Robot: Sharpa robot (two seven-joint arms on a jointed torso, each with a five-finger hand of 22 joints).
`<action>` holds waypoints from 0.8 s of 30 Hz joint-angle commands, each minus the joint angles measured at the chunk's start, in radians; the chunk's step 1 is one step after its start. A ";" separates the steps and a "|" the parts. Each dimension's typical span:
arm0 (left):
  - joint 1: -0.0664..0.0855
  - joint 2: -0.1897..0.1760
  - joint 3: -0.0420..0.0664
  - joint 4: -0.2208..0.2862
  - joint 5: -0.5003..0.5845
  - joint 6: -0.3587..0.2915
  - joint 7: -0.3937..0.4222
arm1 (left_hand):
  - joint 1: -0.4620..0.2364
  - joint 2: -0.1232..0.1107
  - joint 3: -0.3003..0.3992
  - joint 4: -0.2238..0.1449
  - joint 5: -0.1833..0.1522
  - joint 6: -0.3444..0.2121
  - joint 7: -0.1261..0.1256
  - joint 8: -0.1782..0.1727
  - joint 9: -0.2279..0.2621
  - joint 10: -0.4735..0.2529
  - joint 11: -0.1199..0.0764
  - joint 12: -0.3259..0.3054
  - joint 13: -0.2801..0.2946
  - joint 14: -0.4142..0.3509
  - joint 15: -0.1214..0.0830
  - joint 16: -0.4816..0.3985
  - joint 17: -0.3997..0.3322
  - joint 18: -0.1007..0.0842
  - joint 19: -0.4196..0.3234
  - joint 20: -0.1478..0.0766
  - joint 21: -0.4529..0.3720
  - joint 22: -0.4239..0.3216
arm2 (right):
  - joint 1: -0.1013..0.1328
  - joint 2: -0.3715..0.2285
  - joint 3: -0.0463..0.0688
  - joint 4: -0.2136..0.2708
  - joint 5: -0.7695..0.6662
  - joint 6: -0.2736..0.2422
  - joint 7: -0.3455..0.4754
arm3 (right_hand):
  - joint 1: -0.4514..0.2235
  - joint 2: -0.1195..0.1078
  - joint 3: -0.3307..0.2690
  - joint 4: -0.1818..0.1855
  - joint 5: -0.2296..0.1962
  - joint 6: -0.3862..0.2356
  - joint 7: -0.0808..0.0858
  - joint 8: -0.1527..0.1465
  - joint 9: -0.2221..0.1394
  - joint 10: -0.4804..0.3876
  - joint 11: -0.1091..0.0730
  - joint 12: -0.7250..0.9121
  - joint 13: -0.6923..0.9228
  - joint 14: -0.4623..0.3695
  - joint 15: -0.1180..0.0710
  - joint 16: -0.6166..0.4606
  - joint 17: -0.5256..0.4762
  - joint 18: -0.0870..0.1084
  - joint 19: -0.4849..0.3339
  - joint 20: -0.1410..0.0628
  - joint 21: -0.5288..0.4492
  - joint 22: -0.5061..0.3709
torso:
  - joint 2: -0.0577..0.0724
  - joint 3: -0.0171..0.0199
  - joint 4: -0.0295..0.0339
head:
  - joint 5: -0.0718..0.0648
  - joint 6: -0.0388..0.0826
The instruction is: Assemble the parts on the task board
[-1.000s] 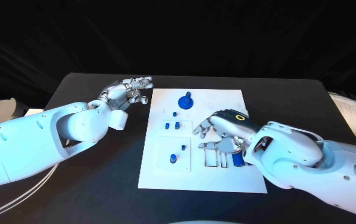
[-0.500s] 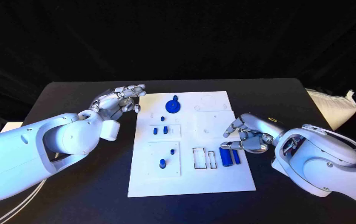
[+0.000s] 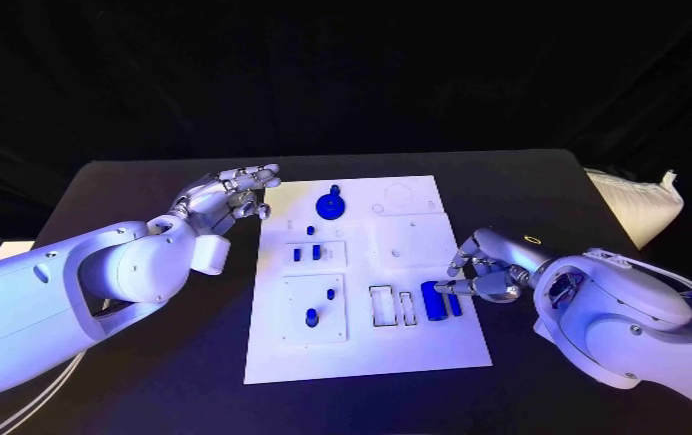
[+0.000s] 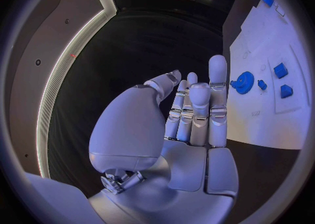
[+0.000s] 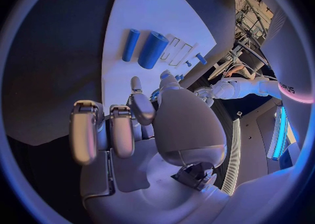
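The right hand (image 3: 488, 267), fingers curled on nothing, hovered beside the blue cylinders (image 3: 441, 301) at lower right; grasping one seemed next. The left hand (image 3: 231, 193) stayed out of it, fingers apart.

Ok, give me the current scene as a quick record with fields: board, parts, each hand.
board: white task board flat in the middle of the black table
gear: blue gear near the board's far edge
cylinders: two blue cylinders lying side by side at the board's right edge
small parts: small blue pieces left of centre
left hand: left hand off the board's left edge, holding nothing
right hand: right hand beside the cylinders, fingers curled, holding nothing
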 commanded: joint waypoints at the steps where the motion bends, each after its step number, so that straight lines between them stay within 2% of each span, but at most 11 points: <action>1: 0.000 0.000 0.000 0.001 -0.008 0.019 0.004 | -0.003 0.007 -0.006 -0.001 -0.005 -0.007 -0.001 0.003 0.000 -0.007 0.000 0.002 0.001 -0.008 0.001 -0.004 -0.001 0.019 -0.003 0.001 -0.007 -0.001 | -0.009 0.012 -0.001 -0.004 -0.054 0.050 -0.038 | -0.009 0.000 -0.005 0.000 0.005 0.005 -0.005 0.004 0.001 0.021 -0.009 0.158 0.301 0.093 0.001 0.006 0.191 -0.021 0.043 -0.003 0.004 0.100 | 0.000 -0.0002 -0.0005 | 0.004 -0.001; 11: 0.000 -0.001 0.000 0.002 -0.008 0.019 0.003 | -0.003 0.007 -0.006 -0.001 -0.005 -0.007 -0.001 0.003 0.000 -0.007 0.000 0.002 0.001 -0.008 0.001 -0.004 -0.001 0.019 -0.003 0.001 -0.007 -0.001 | -0.032 0.049 -0.001 -0.025 -0.079 0.062 -0.033 | -0.009 -0.002 -0.012 -0.001 0.005 0.007 -0.007 0.008 0.006 0.025 -0.010 0.169 0.314 0.094 0.000 0.010 0.197 -0.023 0.047 -0.003 0.011 0.110 | 0.001 -0.0008 0.0006 | 0.012 -0.006; 15: 0.000 -0.002 0.000 0.001 -0.008 0.020 0.002 | -0.003 0.007 -0.006 -0.001 -0.005 -0.007 -0.001 0.003 0.000 -0.007 0.000 0.002 0.001 -0.008 0.001 -0.004 -0.001 0.019 -0.003 0.001 -0.007 -0.001 | -0.038 0.064 -0.001 -0.032 -0.086 0.072 -0.031 | -0.009 -0.003 -0.014 -0.001 0.004 0.007 -0.007 0.009 0.007 0.025 -0.010 0.170 0.316 0.094 0.000 0.011 0.199 -0.023 0.047 -0.004 0.011 0.110 | 0.000 -0.0011 -0.0009 | 0.016 -0.009; 24: -0.001 -0.002 0.000 0.000 -0.008 0.021 0.002 | -0.003 0.007 -0.006 -0.001 -0.005 -0.007 -0.001 0.003 0.000 -0.007 0.000 0.002 0.001 -0.008 0.001 -0.004 -0.001 0.019 -0.003 0.001 -0.007 -0.001 | -0.054 0.099 -0.001 -0.064 -0.095 0.108 -0.032 | -0.005 0.000 -0.017 -0.002 -0.001 0.010 -0.009 0.013 0.012 0.028 -0.011 0.177 0.325 0.095 -0.001 0.014 0.204 -0.025 0.049 -0.004 0.016 0.116 | 0.000 -0.0013 -0.0012 | 0.023 -0.009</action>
